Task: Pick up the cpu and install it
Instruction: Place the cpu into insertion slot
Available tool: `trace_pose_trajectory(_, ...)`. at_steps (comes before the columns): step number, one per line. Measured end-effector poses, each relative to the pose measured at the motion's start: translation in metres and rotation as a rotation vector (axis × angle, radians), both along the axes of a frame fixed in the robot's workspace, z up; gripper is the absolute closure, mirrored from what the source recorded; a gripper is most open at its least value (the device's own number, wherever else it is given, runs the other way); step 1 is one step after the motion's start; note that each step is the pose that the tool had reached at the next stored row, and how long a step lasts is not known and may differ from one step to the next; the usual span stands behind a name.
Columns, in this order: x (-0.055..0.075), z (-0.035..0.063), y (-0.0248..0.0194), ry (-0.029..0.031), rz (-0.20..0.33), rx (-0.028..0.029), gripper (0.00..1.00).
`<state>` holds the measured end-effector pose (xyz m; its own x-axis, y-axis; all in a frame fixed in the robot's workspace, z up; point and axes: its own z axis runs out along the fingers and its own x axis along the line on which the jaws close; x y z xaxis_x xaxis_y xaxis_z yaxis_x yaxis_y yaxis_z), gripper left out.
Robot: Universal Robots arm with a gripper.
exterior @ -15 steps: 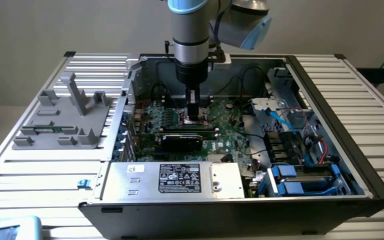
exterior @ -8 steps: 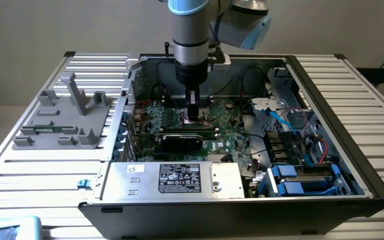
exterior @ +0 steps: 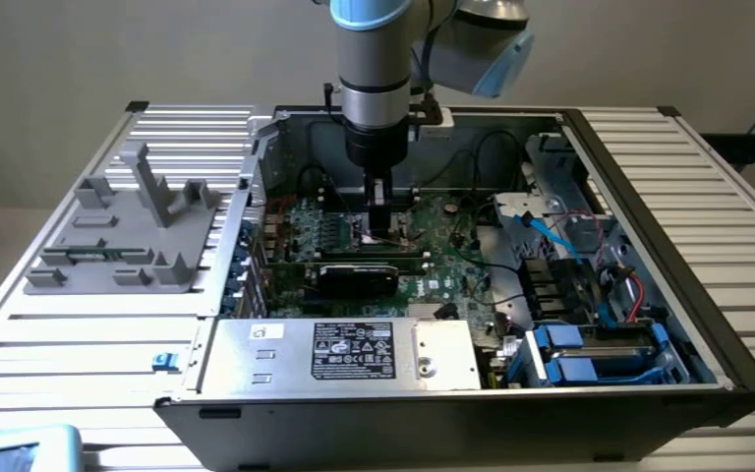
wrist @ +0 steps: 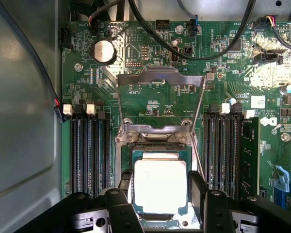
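I work inside an open computer case (exterior: 483, 425) that stands on a slatted metal table (exterior: 76, 334), with a plain grey wall (exterior: 115, 49) at the far side. A grey plastic fixture (exterior: 129, 236) sits on the slats at the exterior view's left, just beside the case. A silver power supply box (exterior: 338, 349) fills the near edge. My gripper (wrist: 162, 180) is down at the green motherboard (wrist: 155, 104), its jaws clenched on two opposite edges of the cpu (wrist: 160, 187). The cpu is a flat square with a pale, shiny metal top on a green rim. It sits at the socket, between the black memory slots (wrist: 89, 150), with the hinged metal frame (wrist: 160, 77) raised beside it.
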<state>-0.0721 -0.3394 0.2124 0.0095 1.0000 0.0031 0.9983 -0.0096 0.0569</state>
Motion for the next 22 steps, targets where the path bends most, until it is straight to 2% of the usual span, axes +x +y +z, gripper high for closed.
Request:
trace_pose_trajectory(3, -0.0001, -0.0014, 0.0002, 0.0005, 0.0, -0.0019, 0.45)
trace_pose_trajectory(11, -0.0001, -0.0057, 0.0002, 0.0018, 0.0, -0.0006, 0.45)
trace_pose_trajectory(14, -0.0001, -0.0071, 0.0002, 0.0031, 0.0, 0.0035, 0.45)
trace_pose_trajectory(17, -0.0001, -0.0081, 0.0002, 0.0036, 0.0, 0.0111, 0.45)
trace_pose_trajectory(19, -0.0001, -0.0084, -0.0007, 0.004, 0.0, 0.0181, 0.45)
trace_pose_trajectory(22, -0.0001, -0.0086, -0.0017, 0.005, 0.0, 0.0184, 0.45)
